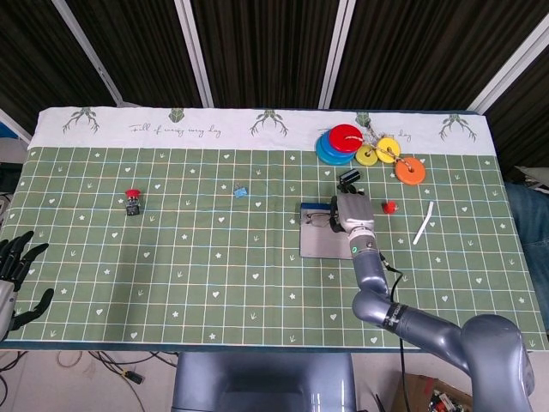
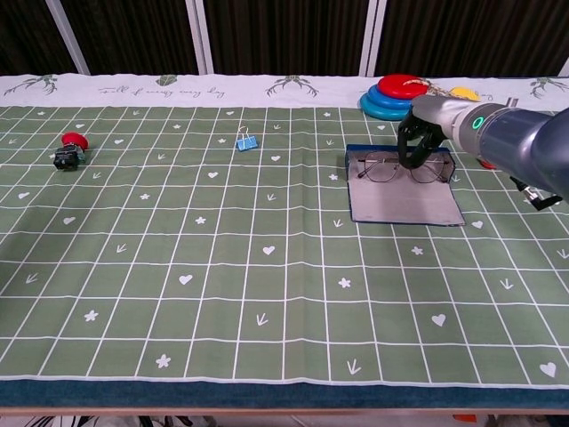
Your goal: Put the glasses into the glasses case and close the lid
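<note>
Since the thin wire-framed glasses [image 2: 398, 168] lie on the open flat grey glasses case [image 2: 404, 203], near its far edge, we judge them light and fragile. Our right hand [image 2: 418, 142] curls dark fingers [image 2: 411, 153] at the bridge; whether it grips, we cannot tell. Our left hand [image 1: 15, 266] rests spread, empty.
</note>
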`<state>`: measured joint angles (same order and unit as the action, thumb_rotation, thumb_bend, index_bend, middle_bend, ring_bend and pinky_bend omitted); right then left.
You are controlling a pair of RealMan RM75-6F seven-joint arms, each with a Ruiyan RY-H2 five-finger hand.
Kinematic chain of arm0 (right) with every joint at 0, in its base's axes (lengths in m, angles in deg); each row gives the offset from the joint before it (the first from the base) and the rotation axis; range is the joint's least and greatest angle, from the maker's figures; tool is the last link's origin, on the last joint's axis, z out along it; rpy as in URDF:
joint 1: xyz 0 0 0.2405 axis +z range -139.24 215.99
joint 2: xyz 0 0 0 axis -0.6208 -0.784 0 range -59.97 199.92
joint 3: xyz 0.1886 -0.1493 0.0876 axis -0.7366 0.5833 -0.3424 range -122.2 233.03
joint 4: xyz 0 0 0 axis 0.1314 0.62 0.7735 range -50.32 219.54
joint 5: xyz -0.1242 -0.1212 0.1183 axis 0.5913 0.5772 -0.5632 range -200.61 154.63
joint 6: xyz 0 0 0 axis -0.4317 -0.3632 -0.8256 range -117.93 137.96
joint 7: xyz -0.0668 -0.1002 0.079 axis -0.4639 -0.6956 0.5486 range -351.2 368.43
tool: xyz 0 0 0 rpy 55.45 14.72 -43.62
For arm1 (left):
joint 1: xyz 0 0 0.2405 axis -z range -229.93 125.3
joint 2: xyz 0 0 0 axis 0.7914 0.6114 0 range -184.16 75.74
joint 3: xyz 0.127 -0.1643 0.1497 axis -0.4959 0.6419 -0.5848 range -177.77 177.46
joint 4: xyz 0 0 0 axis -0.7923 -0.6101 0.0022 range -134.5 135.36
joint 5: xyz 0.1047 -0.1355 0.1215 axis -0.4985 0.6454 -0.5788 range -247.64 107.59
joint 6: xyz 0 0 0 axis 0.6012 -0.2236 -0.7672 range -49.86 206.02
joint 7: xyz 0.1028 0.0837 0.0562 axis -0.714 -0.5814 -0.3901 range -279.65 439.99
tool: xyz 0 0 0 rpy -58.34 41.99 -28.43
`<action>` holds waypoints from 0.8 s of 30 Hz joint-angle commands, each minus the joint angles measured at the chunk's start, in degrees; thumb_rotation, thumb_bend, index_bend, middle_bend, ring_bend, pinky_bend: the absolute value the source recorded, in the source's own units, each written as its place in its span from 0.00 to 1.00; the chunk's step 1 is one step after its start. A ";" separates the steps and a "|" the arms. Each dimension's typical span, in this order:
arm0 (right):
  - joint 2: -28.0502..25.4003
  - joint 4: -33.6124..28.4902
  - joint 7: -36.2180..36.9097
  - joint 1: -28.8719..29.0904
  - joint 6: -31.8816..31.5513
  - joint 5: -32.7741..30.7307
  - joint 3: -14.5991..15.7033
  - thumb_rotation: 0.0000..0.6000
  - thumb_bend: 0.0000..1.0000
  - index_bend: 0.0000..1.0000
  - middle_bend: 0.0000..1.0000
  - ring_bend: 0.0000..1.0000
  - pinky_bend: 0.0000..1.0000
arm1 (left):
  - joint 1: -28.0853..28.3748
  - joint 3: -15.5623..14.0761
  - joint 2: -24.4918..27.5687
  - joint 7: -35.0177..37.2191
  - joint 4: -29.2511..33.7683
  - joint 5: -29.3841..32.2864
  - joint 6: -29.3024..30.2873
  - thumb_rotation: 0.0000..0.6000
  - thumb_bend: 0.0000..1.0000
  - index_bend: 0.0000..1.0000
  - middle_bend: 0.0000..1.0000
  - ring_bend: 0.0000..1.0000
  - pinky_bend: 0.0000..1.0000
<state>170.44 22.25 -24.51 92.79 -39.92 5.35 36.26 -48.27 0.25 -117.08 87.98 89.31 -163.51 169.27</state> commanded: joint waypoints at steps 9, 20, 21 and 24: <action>-0.51 -0.12 -0.88 0.47 0.78 0.01 0.26 1.00 0.54 0.47 0.15 0.12 0.21 | -0.03 -0.01 0.12 0.17 0.08 0.02 0.02 1.00 0.34 0.14 0.00 0.00 0.00; -2.21 -3.62 -3.66 0.62 -0.85 -1.99 0.75 1.00 0.44 0.24 0.15 0.12 0.21 | -0.08 -0.04 0.11 0.00 0.16 0.00 0.08 1.00 0.34 0.14 0.00 0.00 0.00; -2.29 -3.76 -3.85 0.67 -1.10 -2.05 0.77 1.00 0.44 0.23 0.15 0.12 0.21 | -0.10 -0.02 0.12 0.00 0.17 0.01 0.12 1.00 0.34 0.14 0.00 0.00 0.00; -2.72 -4.80 -3.01 0.52 -1.87 -2.00 -0.02 1.00 0.42 0.22 0.15 0.12 0.21 | -0.12 -0.01 0.13 0.04 0.15 0.04 0.14 1.00 0.34 0.14 0.00 0.00 0.00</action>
<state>167.94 17.91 -27.95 93.39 -41.46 3.31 36.59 -48.38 0.25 -116.95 88.02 89.46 -163.48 169.41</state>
